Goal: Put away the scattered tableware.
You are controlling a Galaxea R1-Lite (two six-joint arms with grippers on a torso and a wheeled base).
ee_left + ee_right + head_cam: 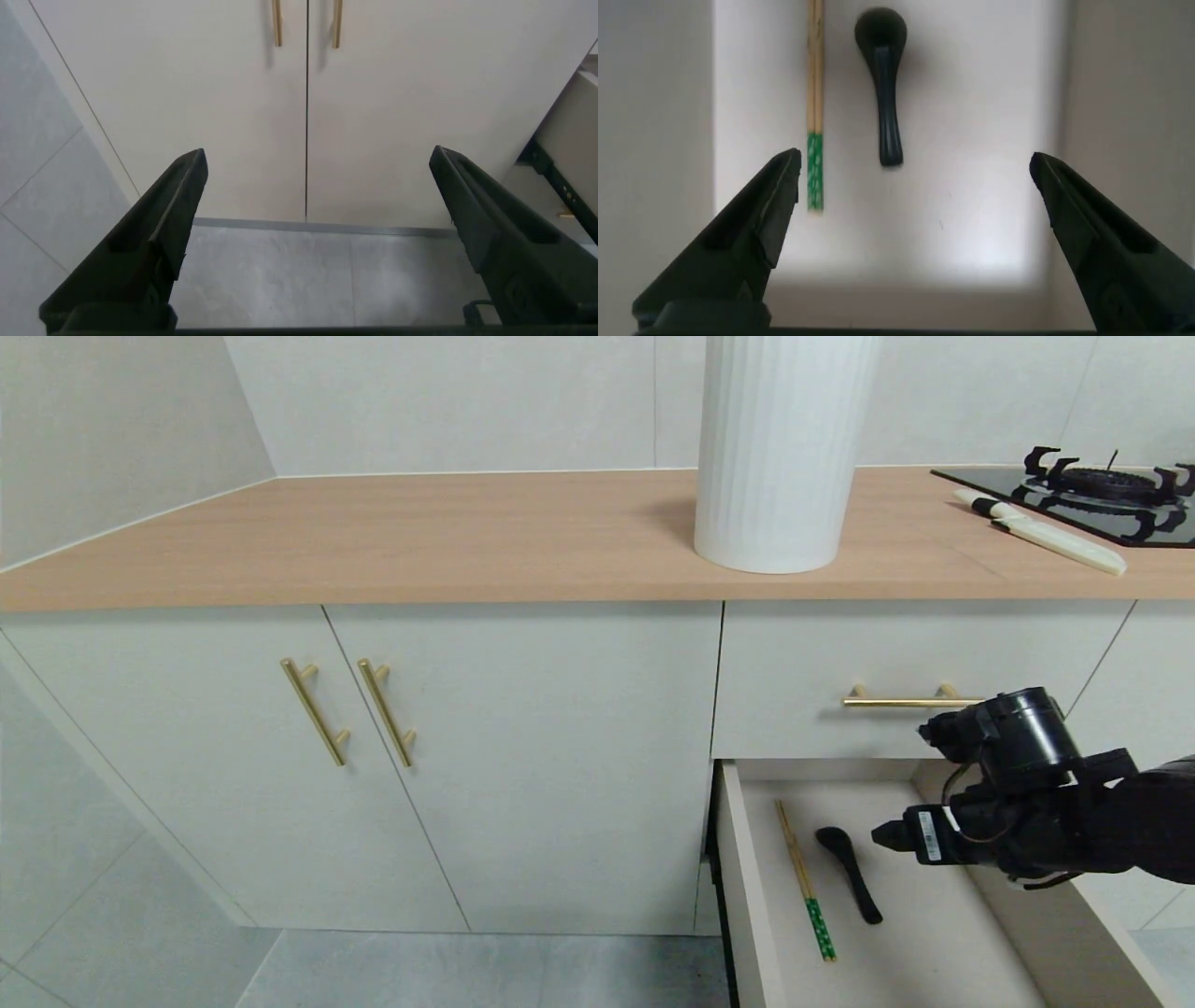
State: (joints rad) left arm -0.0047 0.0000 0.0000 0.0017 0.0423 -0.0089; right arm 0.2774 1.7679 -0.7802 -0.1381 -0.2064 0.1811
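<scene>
Chopsticks (pixel 805 882), with the spoon (pixel 850 873) at their 3 o'clock, lie in the open drawer (pixel 747 859). Right gripper (pixel 913 163) hangs above, released; left gripper (pixel 316 159) likewise. What seems a knife (pixel 1046 537) lies at 2 o'clock.

In the open drawer (pixel 747 859) the chopsticks (pixel 805 882) lie at 9 o'clock of the spoon (pixel 850 873). On the counter (pixel 420 537) above, the knife (pixel 1046 534) lies at 3 o'clock of the vase (pixel 780 448), the stove (pixel 1102 490) behind the knife

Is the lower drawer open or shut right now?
Open: the lower drawer is pulled out beneath the shut upper drawer, chopsticks and a black spoon lying inside.
</scene>
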